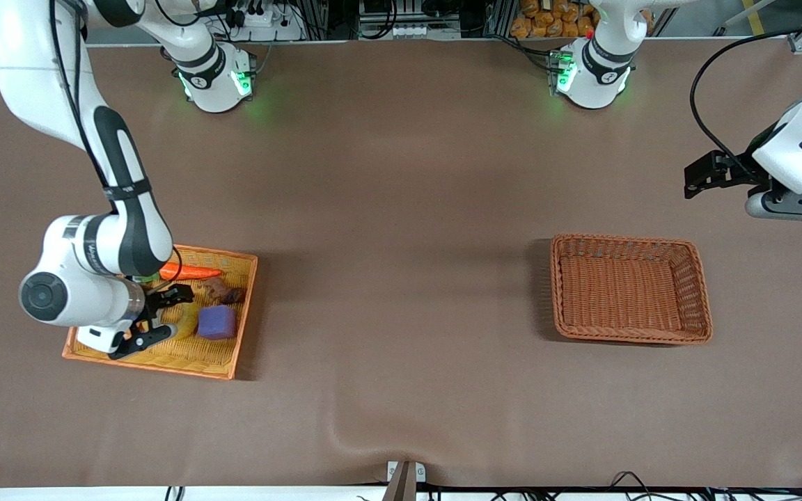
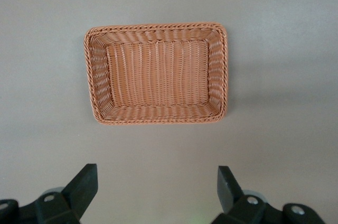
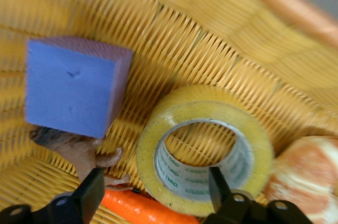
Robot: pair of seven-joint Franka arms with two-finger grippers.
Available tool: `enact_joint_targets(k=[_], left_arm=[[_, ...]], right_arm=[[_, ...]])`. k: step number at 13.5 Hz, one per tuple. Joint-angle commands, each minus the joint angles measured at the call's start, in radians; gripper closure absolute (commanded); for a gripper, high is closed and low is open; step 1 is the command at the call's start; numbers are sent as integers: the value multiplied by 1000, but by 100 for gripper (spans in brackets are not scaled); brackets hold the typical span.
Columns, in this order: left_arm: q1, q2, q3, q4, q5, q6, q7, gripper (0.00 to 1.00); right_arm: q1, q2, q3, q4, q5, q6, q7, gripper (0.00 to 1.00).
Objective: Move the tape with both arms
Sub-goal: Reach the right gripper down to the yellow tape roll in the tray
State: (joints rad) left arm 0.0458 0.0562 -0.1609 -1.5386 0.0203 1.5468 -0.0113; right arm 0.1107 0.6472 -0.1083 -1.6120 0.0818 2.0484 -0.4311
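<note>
The right claw (image 3: 153, 189) hangs low inside the yellow wicker tray (image 3: 222, 28), fingers apart, one finger over the hole of the tape (image 3: 158, 145). The tape lies flat just below it, beside the purple cube (image 3: 71, 86). The left claw (image 2: 158, 187), fingers apart, waits above the counter (image 2: 285, 145) near the brown basket (image 2: 100, 113).

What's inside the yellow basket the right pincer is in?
The yellow basket holds the tape, a purple cube, a carrot, a brown toy and an orange-white toy. The right pincer, open, and its arm cover the rest.
</note>
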Motion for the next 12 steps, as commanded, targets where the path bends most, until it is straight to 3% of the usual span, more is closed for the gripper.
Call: enact_joint_targets(k=[1, 3, 4, 6, 9, 12], left_arm=[[0, 4, -3, 14, 13, -1, 7, 0], [0, 4, -3, 14, 15, -1, 7, 0], [-1, 4, -3, 14, 16, -1, 8, 0], [-1, 4, -3, 14, 15, -1, 7, 0], [-1, 4, -3, 14, 16, -1, 8, 0], [-3, 4, -3, 14, 15, -1, 7, 0]], right_arm=[[-14, 2, 4, -26, 45, 7, -31, 17], [-14, 35, 6, -26, 61, 30, -37, 28], [-10, 43, 4, -26, 61, 47, -52, 45], [-14, 45, 6, -25, 61, 41, -67, 98], [-6, 20, 6, -14, 61, 0, -60, 100], [7, -75, 7, 32, 61, -105, -54, 100]])
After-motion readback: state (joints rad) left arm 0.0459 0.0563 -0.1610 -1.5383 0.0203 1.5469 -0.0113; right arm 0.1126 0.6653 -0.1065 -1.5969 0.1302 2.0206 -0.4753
